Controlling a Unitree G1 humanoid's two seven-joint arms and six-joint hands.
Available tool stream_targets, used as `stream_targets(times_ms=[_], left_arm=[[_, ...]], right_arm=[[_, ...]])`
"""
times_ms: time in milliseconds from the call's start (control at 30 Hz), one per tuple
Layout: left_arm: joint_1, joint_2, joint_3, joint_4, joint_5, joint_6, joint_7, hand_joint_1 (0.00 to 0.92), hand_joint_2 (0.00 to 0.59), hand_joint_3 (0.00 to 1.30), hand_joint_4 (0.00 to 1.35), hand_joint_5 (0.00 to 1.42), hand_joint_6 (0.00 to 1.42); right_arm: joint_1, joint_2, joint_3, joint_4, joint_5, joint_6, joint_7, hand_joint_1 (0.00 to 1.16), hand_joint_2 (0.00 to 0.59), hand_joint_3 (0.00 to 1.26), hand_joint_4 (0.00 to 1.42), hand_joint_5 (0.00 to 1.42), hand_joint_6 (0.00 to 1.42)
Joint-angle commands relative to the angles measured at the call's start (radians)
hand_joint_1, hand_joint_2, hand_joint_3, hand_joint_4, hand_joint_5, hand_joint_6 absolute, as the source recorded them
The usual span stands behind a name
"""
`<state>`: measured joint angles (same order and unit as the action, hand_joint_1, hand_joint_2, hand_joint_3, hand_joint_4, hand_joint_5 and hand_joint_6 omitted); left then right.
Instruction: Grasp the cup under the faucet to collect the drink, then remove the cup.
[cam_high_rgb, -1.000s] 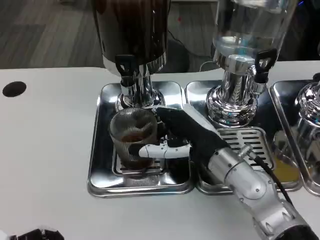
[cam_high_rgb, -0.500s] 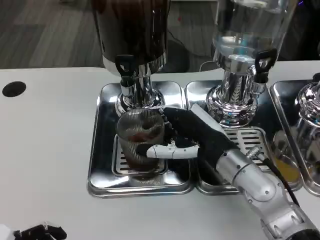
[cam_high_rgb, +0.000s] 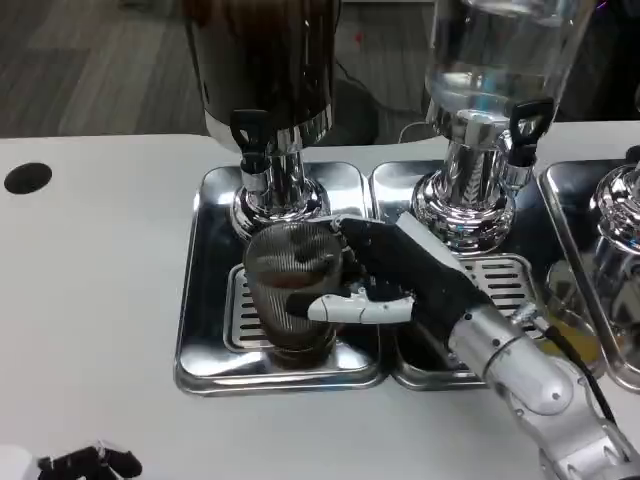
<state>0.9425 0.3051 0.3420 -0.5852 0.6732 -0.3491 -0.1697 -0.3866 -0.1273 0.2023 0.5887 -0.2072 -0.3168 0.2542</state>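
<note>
Ribbed glass cup (cam_high_rgb: 292, 285) | gripped by right hand (cam_high_rgb: 395, 275) | left hand (cam_high_rgb: 85, 463) cropped, grip unclear

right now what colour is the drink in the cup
Dark brown, seen through the ribbed clear cup in the head view.

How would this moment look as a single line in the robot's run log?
right robot hand: grips cup | cup: holds dark drink, over drip tray | left robot hand: low at table edge
</note>
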Motion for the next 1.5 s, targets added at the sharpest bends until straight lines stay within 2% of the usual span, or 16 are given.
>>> stream_targets(times_ms=[33,433,933,1500], left_arm=[[-0.01,0.015,-0.01,0.01,0.005,0.015,-0.012,0.003,0.13,0.48,0.48,0.57,0.78],[-0.038,0.031,-0.036,0.022,0.007,0.039,-0.013,0.003,0.13,0.48,0.48,0.57,0.78],[-0.065,0.053,-0.069,0.025,0.017,0.074,-0.019,0.003,0.13,0.48,0.48,0.57,0.78],[-0.11,0.064,-0.122,0.031,0.049,0.118,-0.03,0.003,0.13,0.48,0.48,0.57,0.78]], right_arm=[[0.008,-0.012,-0.018,-0.068,0.037,-0.026,0.018,0.68,0.106,0.35,0.38,0.43,0.41],[0.071,-0.062,-0.038,-0.172,0.059,-0.027,0.059,0.68,0.106,0.35,0.38,0.43,0.41],[0.204,-0.137,-0.066,-0.289,0.111,-0.088,0.107,0.68,0.105,0.36,0.38,0.43,0.41],[0.313,-0.205,-0.133,-0.334,0.188,-0.153,0.161,0.68,0.104,0.38,0.41,0.47,0.45]])
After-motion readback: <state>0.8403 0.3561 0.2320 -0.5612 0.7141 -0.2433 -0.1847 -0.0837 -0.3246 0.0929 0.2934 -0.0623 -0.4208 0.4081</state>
